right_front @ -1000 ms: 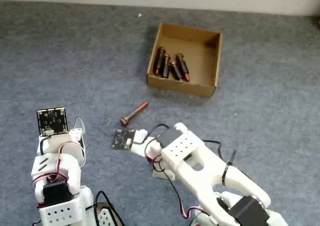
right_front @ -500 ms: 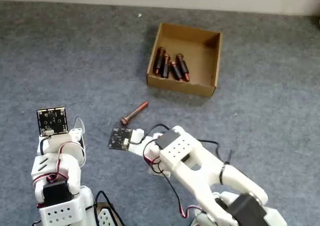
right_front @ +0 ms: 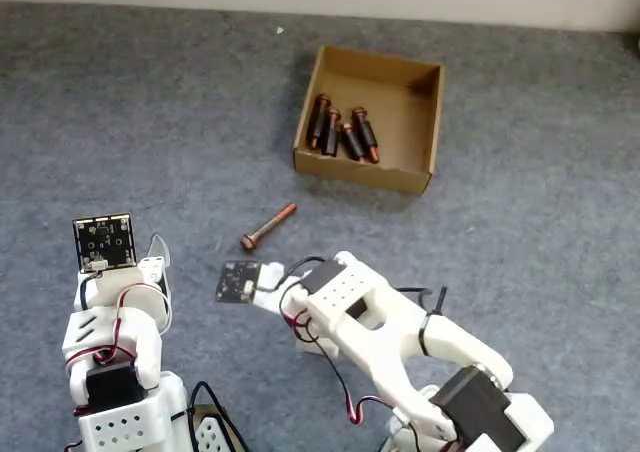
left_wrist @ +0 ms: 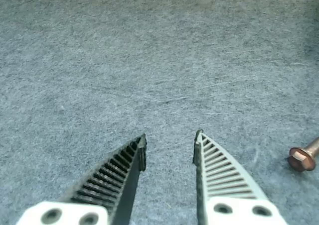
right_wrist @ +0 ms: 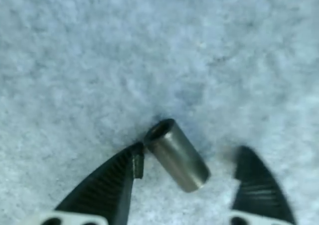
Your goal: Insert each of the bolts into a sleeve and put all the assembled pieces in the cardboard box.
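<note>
Soft, even light lay over the grey carpet (right_front: 150, 122). The brown cardboard box (right_front: 367, 167) threw only a faint shadow. Under the right gripper (right_wrist: 192, 159) the carpet glared pale, and there, the short grey metal sleeve (right_wrist: 174, 153) between its fingers caught a sheen, with dark shadow at its far end.

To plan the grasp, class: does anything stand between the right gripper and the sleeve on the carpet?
Nothing visible does. The sleeve lies on the carpet between the open jaws of the right gripper, one jaw close against its open end, the other apart from it.
</note>
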`<state>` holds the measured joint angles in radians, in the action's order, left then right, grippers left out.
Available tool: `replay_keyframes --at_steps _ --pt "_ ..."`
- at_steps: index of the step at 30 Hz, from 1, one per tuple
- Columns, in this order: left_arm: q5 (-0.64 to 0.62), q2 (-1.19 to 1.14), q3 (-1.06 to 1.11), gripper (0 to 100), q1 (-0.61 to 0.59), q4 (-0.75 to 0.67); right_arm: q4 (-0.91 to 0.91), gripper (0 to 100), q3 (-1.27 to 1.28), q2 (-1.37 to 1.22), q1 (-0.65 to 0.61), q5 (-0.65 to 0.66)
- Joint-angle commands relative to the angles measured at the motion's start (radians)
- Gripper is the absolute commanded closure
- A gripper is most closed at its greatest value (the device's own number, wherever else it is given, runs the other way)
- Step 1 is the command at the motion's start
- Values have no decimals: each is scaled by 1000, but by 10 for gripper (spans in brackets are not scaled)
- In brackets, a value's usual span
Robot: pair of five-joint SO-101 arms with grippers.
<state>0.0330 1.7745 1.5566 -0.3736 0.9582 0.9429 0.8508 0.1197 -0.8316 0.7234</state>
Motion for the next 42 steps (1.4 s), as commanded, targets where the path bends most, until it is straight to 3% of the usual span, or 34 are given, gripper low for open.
replay_keyframes --at_steps 1,9,12,17,21,26,34,42 --pt "9 -1 -8 822 -2 -23 -44 998 7 41 -8 -48" --pt "11 -1 -7 819 2 -20 -25 994 18 394 93 -259" --pt "15 -1 -5 818 65 -18 5 994 13 470 160 -370" --pt "101 -10 -15 817 131 -15 -38 994 25 486 277 -509" --pt "147 -10 -76 784 139 61 -173 994 97 473 403 -617" --pt "180 -12 -145 769 271 157 -254 994 137 438 495 -703" --pt "275 -59 -237 769 375 213 -283 993 137 380 503 -723" --pt "381 -529 -466 768 424 204 -321 993 137 380 576 -724"
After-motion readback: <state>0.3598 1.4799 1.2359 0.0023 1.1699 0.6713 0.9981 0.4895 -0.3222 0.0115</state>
